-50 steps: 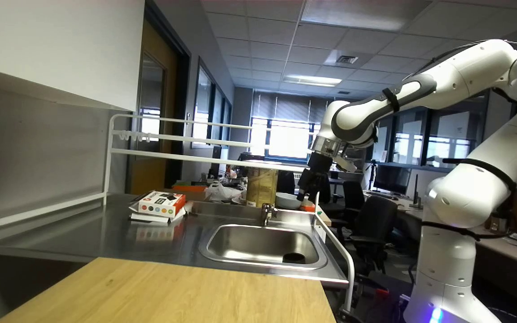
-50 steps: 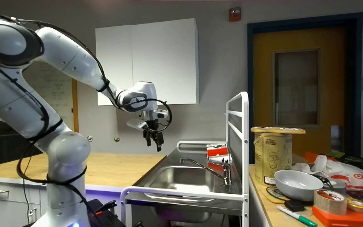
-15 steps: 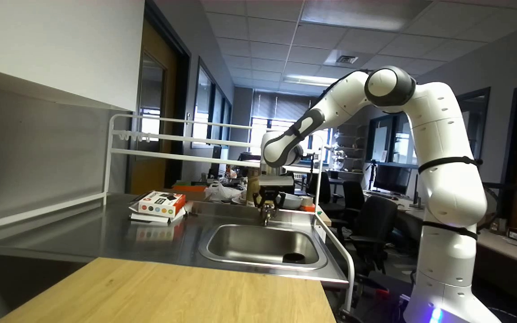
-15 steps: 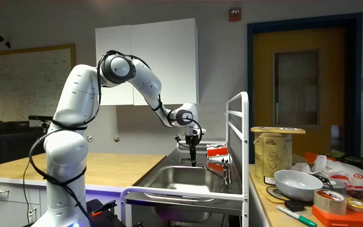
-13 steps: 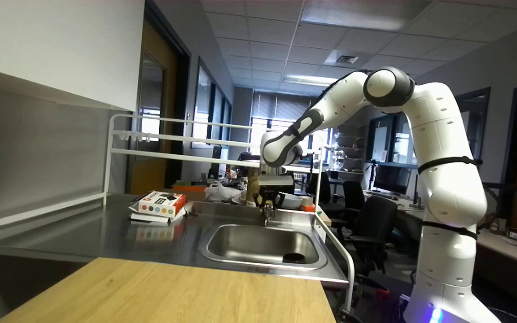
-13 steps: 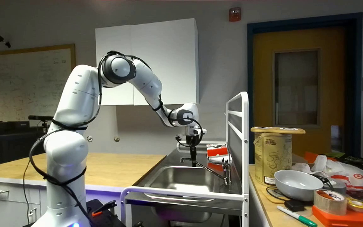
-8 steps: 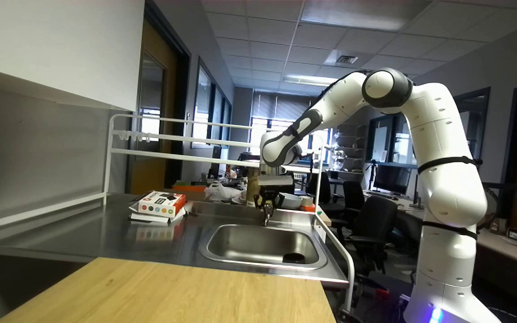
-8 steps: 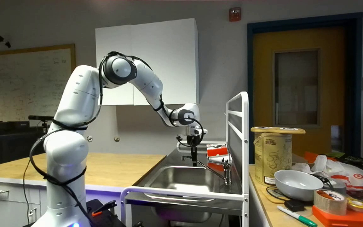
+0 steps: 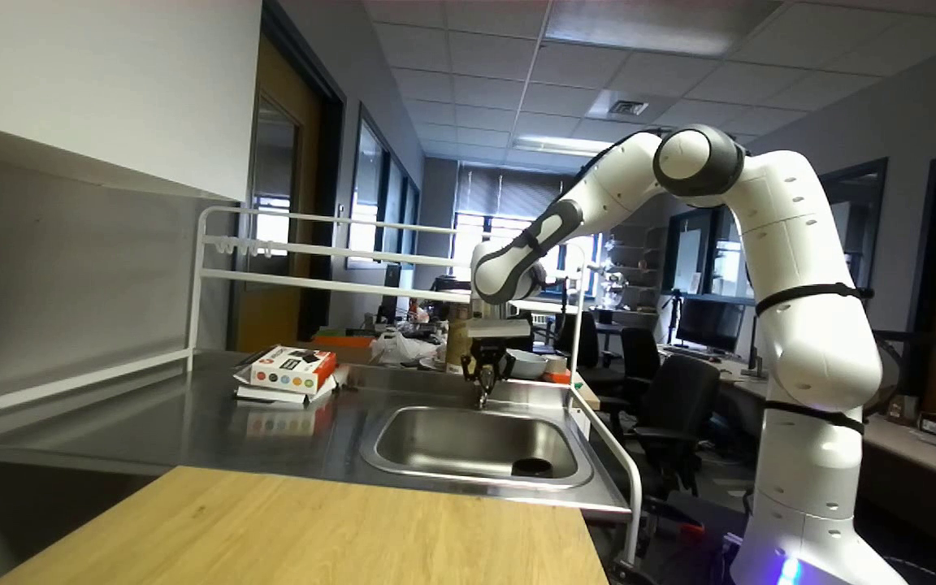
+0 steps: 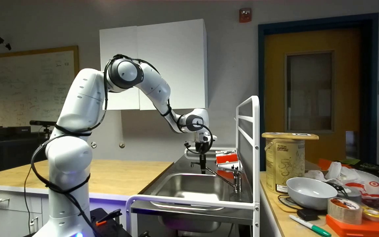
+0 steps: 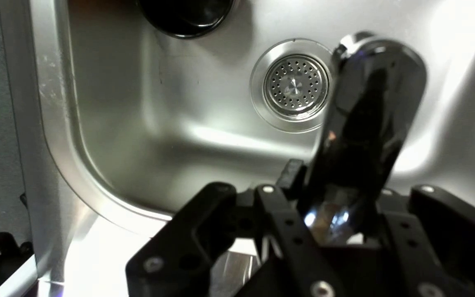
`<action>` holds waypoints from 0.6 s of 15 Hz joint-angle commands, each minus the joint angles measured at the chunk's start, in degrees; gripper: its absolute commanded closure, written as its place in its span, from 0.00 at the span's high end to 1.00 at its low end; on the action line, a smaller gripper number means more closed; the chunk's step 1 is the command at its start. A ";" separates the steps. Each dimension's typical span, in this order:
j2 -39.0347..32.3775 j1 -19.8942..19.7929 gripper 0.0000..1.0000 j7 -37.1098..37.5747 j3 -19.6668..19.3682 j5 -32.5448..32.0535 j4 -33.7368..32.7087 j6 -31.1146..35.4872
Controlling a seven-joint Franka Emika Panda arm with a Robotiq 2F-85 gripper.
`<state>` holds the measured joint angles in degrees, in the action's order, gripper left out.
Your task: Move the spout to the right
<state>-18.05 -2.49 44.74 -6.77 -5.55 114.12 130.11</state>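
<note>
Spout (image 11: 367, 132): lay slantwise over the basin (image 11: 204, 103), right of centre in the wrist view, and looked clasped by the claw (image 10: 203, 170), drawn in close on both sides, just below and right of centre in an exterior view. Probably called for a slow, level arc about the tap body (image 10: 237, 181), a little further right there, letting the claw turn along with the swing. Best done without lifting or tugging lengthwise, for risk of slipping along such smooth metal.

We see blk fingers (image 10: 203, 166) pointing dn at the spout (image 10: 220, 178); grn-capped marker (image 10: 309, 225) on bench (image 10: 291, 229), nr wht bowl (image 10: 311, 194)
</note>
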 commanded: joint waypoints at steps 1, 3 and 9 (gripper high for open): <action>-0.10 0.55 0.04 0.55 -1.23 0.61 -1.04 -1.45; -0.03 0.35 0.04 0.34 -1.63 0.43 -0.52 -1.47; -0.06 -0.60 0.04 0.06 -3.30 0.49 1.42 -1.33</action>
<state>-18.56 -2.76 44.74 -8.86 -5.50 114.99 129.48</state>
